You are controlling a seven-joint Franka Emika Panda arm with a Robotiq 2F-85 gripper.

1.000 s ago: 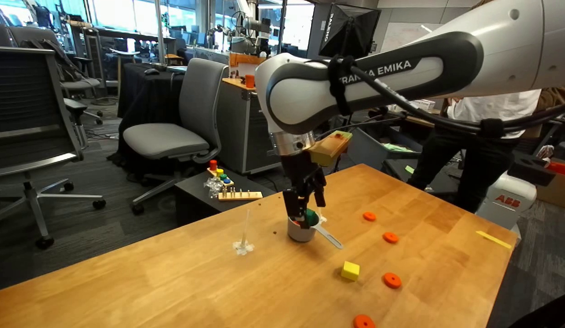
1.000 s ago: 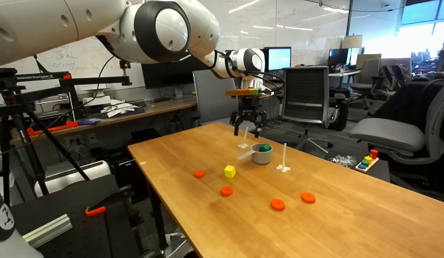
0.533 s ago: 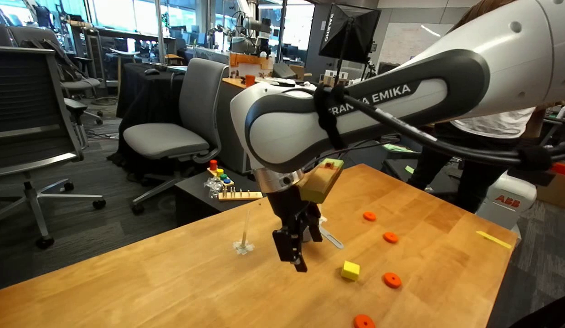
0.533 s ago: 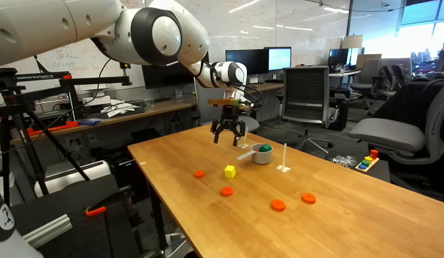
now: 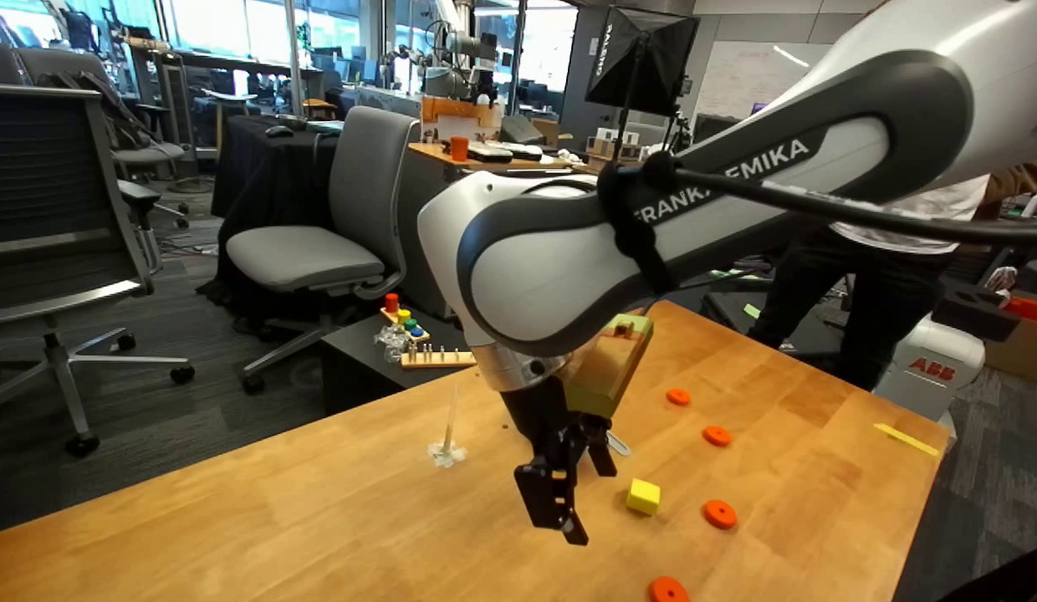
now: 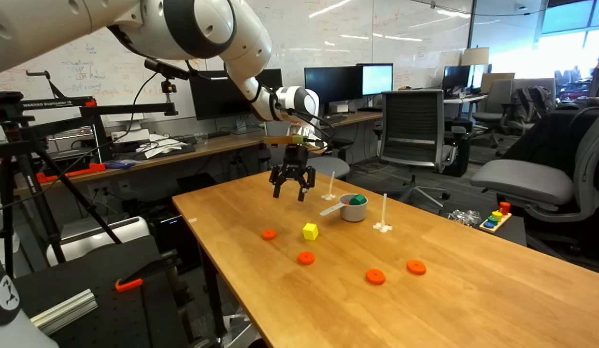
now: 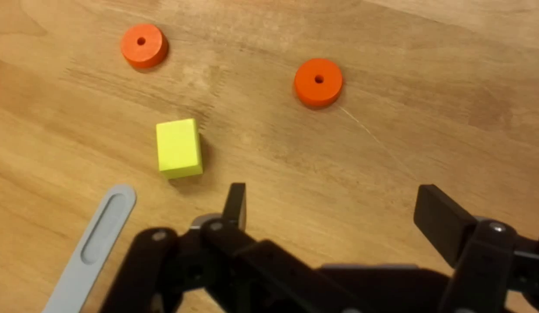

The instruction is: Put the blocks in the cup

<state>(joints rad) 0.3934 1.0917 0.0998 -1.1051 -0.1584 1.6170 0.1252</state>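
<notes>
Your gripper (image 7: 332,208) is spread wide with nothing in it, above the table (image 7: 295,169), along the bottom of the wrist view. Yellow block (image 7: 179,147) is on the table, left of centre there. Your cup (image 6: 353,214) stands upright right of and below centre in an exterior view, green block (image 6: 358,199) in it, bit of orange (image 6: 347,203) beside that, mostly hidden. Cup handle (image 7: 93,248) is lower left in the wrist view. Four round orange blocks (image 6: 269,234) (image 6: 306,258) (image 6: 375,276) (image 6: 416,267) lie on the table, lower half of that exterior frame; two also up top in the wrist view.
</notes>
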